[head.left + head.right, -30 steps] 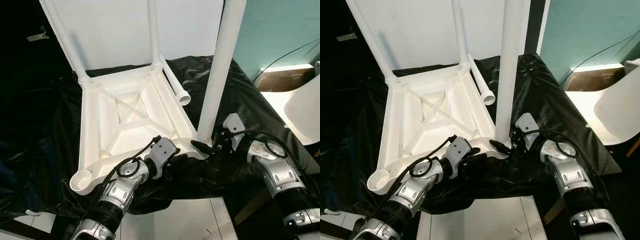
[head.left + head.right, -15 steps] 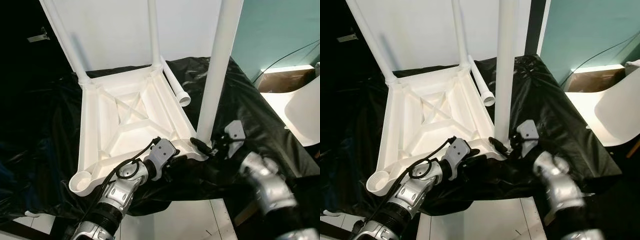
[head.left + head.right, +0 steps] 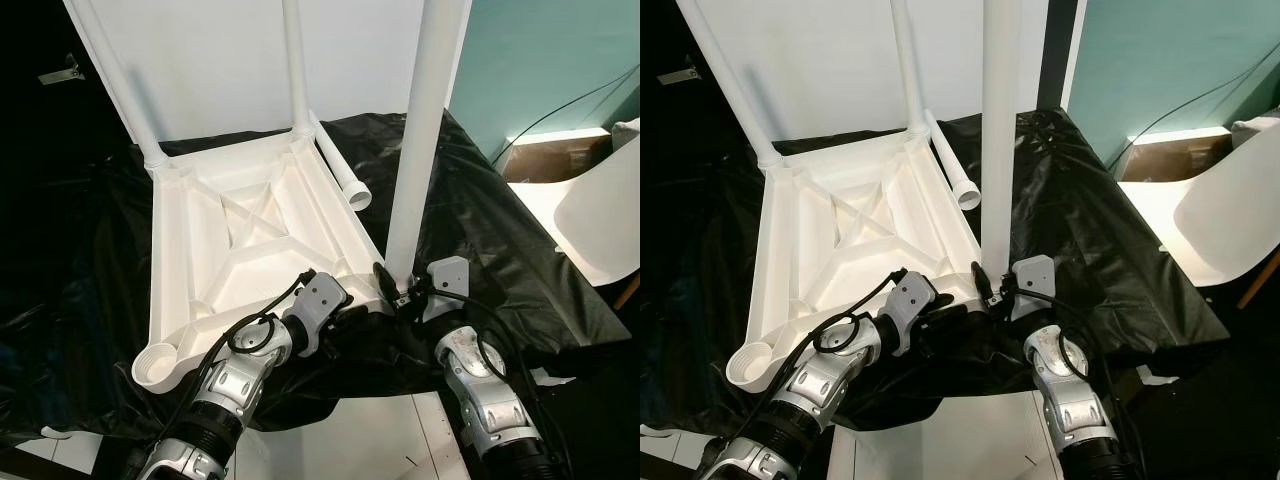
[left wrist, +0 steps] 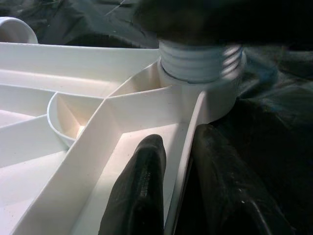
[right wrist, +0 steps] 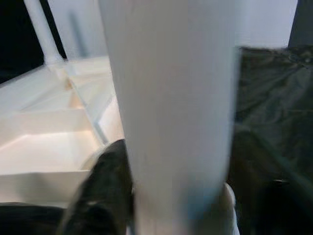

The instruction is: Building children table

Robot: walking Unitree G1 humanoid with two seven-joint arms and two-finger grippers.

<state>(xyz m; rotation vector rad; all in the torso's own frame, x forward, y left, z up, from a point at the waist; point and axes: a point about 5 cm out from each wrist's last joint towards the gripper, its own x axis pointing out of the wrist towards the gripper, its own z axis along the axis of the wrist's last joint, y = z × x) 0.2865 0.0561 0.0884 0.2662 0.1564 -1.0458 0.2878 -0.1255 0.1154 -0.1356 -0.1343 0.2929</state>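
Observation:
The white table top [image 3: 240, 240] lies upside down on a black sheet [image 3: 500, 250]. Two legs [image 3: 110, 80] [image 3: 293, 60] stand in its far corners. A third leg [image 3: 420, 140] stands upright in the near right corner socket, its threaded end [image 4: 200, 61] partly in. My right gripper [image 3: 395, 290] is shut on this leg's base, with one finger [image 5: 105, 191] beside the leg [image 5: 171, 107]. At the near edge, my left gripper [image 3: 345, 315] is shut on the table top's rim [image 4: 183, 161], which runs between its fingers [image 4: 142, 191]. A loose leg [image 3: 345, 180] lies along the right side. The near left socket [image 3: 160, 362] is empty.
A white chair [image 3: 600, 210] and a cardboard box [image 3: 545, 160] stand to the right by the teal wall. A white panel [image 3: 220, 60] rises behind the table top. Pale floor [image 3: 370, 440] lies at the sheet's near edge.
My right forearm has swung from the right side round to the front of the leg, still gripping its base. The leg now stands straighter. The left gripper holds as before.

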